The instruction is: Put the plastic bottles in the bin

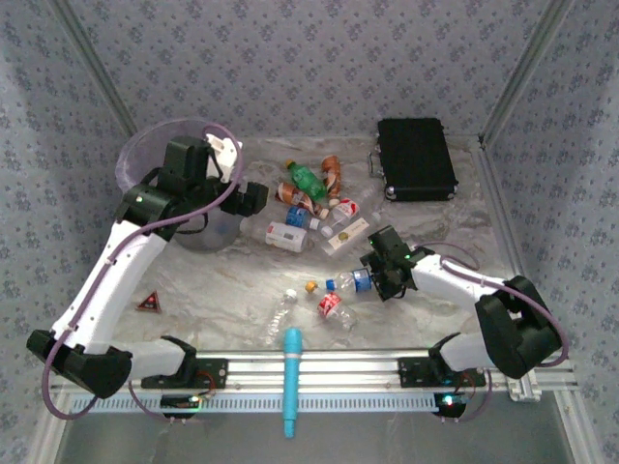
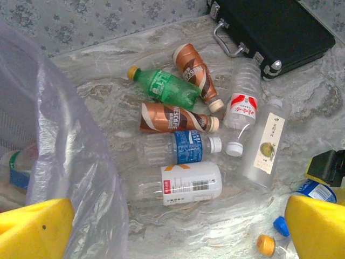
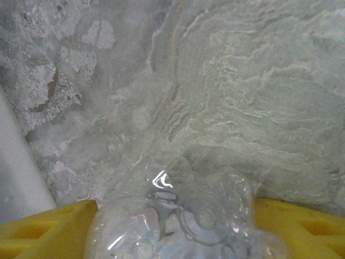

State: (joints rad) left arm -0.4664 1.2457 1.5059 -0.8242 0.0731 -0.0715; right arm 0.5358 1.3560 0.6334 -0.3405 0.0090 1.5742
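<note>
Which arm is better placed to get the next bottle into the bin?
Right. The right gripper has its jaws either side of a clear bottle, so it probably only needs to grip and lift. The left gripper hangs open and empty beside the bin.

A robot test booth — patterned cloth walls (image 1: 309,58), aluminium rail (image 1: 358,372), marble-look table (image 1: 232,280).

Overhead from behind arm bases, down onto grey marbled tabletop (image 1: 242,280), left wrist looking past its yellow fingertips (image 2: 32,229), sharing flat black rectangular case (image 2: 275,27) ahead with overhead, right wrist hard against clear crumpled plastic bottle (image 3: 183,216).
</note>
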